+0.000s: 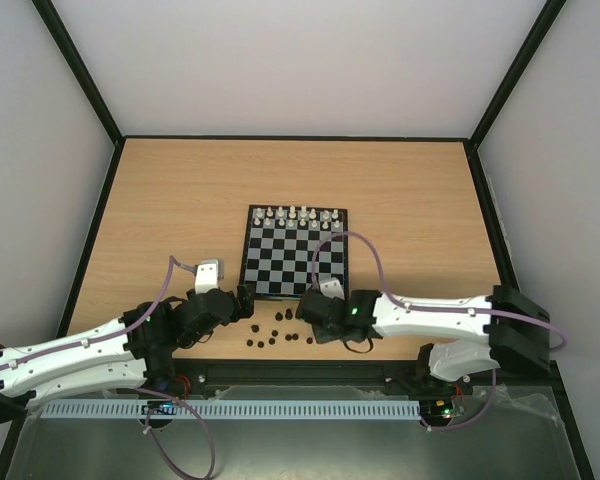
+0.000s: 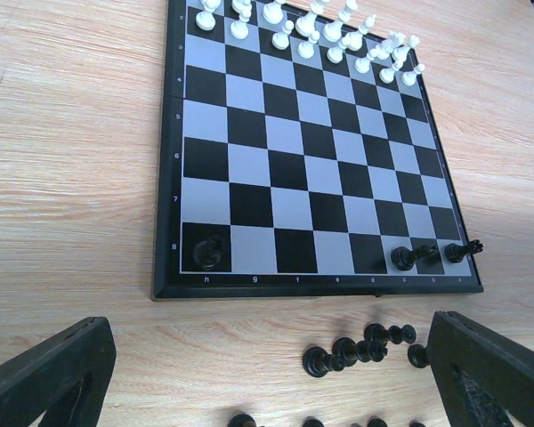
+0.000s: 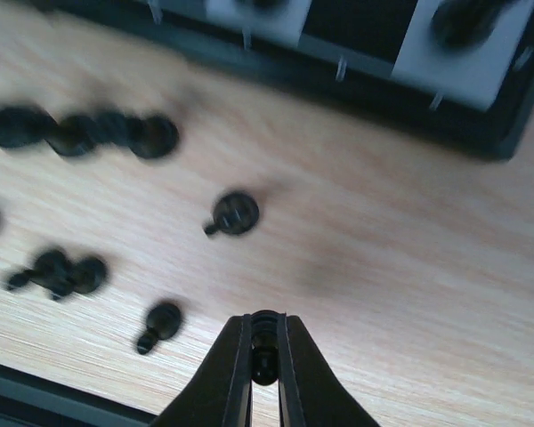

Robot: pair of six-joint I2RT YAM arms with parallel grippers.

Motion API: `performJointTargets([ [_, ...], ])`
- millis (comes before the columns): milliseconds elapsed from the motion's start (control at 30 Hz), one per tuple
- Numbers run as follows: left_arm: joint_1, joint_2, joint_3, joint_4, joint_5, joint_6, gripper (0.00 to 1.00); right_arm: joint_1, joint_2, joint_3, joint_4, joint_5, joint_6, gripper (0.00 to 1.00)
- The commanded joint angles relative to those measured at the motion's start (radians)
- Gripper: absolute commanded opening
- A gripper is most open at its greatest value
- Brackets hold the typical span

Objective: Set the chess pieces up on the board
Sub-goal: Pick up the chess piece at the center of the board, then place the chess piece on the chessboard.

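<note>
The board (image 1: 296,252) lies mid-table, with white pieces on its far rows. In the left wrist view the board (image 2: 311,160) has three black pieces on its near row, one at the left corner (image 2: 208,253) and two at the right (image 2: 402,258). Several black chess pieces (image 1: 276,332) lie loose on the wood before it; they also show in the left wrist view (image 2: 356,349). My left gripper (image 2: 276,374) is open and empty, just left of the pile. My right gripper (image 3: 264,351) is shut on a black chess piece (image 3: 264,345) above the wood, near the board's near right corner.
Loose black pieces (image 3: 235,213) stand upright left of my right gripper. The white pieces (image 2: 320,27) stand in two rows at the board's far edge. A black frame edges the table (image 1: 180,200). A ridged grey rail (image 1: 230,409) runs along the near edge.
</note>
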Motion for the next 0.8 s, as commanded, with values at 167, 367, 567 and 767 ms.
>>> performJointTargets([
  [167,0.007,-0.01,0.002,-0.012,-0.021,0.011,0.99,-0.223,-0.094,0.223,-0.21,0.071,-0.194,0.07],
  [367,0.008,-0.007,0.007,-0.016,-0.021,0.019,0.99,-0.393,-0.008,0.287,-0.169,0.023,-0.316,0.07],
  [567,0.008,-0.008,0.003,-0.016,-0.021,0.019,0.99,-0.484,0.111,0.301,-0.119,-0.021,-0.378,0.06],
  [767,0.011,-0.006,0.004,-0.017,-0.022,0.019,0.99,-0.519,0.194,0.299,-0.068,-0.054,-0.405,0.06],
])
